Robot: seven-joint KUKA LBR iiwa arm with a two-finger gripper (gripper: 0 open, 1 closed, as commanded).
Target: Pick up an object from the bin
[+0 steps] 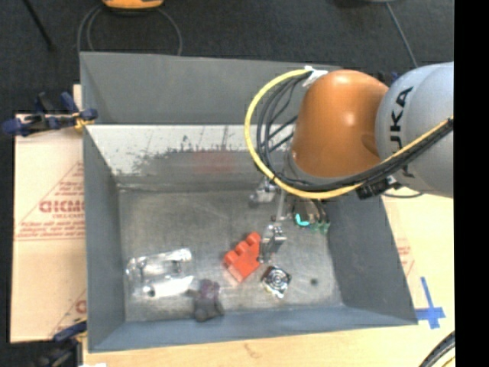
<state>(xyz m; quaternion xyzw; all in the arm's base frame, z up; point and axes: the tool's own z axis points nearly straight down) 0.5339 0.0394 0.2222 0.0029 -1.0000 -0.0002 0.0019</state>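
The red stepped block (243, 257) is found just beside the gripper (272, 241), to its lower left, with its long axis slanting up towards it; whether the gripper is spread or closed cannot be told, and a crumpled silver piece (276, 280) is noted just below it.

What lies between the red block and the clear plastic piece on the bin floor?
A dark crumpled piece: the camera view shows it slightly lower down, between the red block and the clear plastic piece.
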